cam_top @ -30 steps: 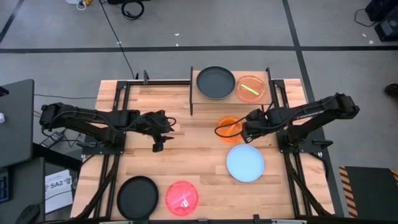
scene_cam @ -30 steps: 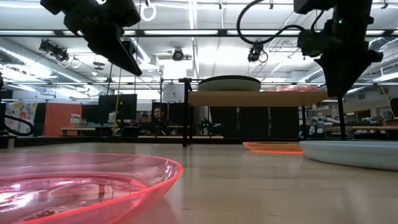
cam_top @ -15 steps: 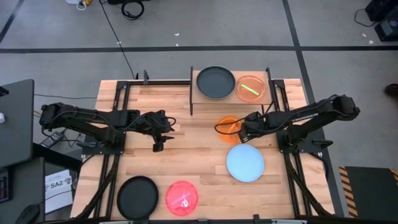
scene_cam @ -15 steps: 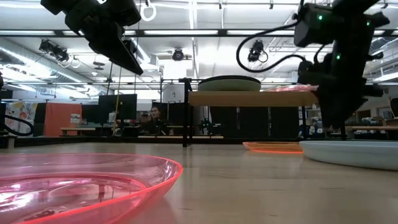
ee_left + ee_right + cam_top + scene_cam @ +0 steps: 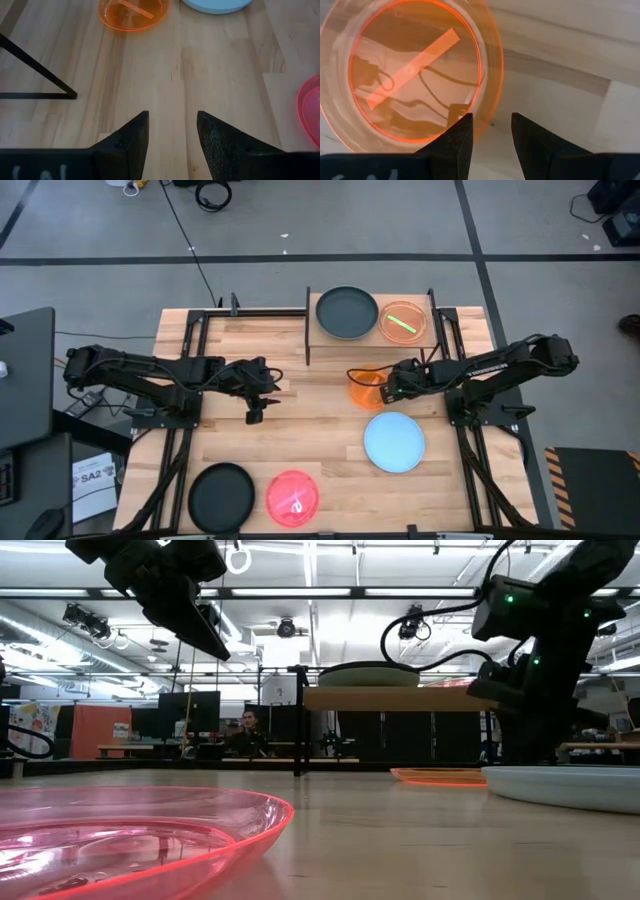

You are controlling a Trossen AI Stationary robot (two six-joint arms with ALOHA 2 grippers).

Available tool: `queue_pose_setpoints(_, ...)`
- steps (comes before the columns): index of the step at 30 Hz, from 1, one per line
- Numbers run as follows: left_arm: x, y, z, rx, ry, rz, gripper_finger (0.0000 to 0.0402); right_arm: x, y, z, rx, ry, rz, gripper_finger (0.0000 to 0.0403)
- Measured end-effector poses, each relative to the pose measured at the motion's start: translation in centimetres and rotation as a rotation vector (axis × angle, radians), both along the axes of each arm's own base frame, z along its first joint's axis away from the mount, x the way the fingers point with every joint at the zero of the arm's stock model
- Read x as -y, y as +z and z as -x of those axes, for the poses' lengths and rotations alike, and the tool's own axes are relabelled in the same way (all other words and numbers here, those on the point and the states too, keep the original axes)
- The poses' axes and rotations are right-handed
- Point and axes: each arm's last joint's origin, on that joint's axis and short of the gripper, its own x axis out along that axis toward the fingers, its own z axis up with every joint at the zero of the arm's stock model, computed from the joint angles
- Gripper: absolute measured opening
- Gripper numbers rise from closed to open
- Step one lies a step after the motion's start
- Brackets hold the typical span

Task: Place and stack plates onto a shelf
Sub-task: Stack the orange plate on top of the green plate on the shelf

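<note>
High view: light blue plate [image 5: 394, 442] beside orange plate [image 5: 367, 388].

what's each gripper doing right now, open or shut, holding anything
Left gripper: open, empty, above bare table.
Right gripper: open, holding nothing, fingers at the orange plate's rim.

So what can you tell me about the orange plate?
The orange plate is small, round and see-through, like thin plastic, with a brighter orange strip across its middle. It lies flat on the wooden table, just in front of the shelf and behind the light blue plate. The right gripper is open at its rim, one finger over the edge, not yet closed on it.
</note>
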Motion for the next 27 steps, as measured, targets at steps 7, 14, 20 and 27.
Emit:
queue_pose_setpoints(7,0.0,0.0,0.0,0.000,0.000,0.000,0.0173,0.2,-1.2,0.2,0.075,-0.014,0.003,0.0140)
queue_pose_setpoints(14,0.0,0.0,0.0,0.000,-0.001,-0.001,0.0173,0.2,-1.7,0.3,0.119,-0.014,0.008,0.0140)
queue_pose_setpoints(20,0.0,0.0,0.0,0.000,-0.001,-0.001,0.0173,0.2,-2.0,0.5,0.129,-0.024,0.007,0.0131)
queue_pose_setpoints(27,0.0,0.0,0.0,0.000,-0.001,-0.001,0.0173,0.2,-2.1,0.5,0.126,-0.025,0.009,0.0093)
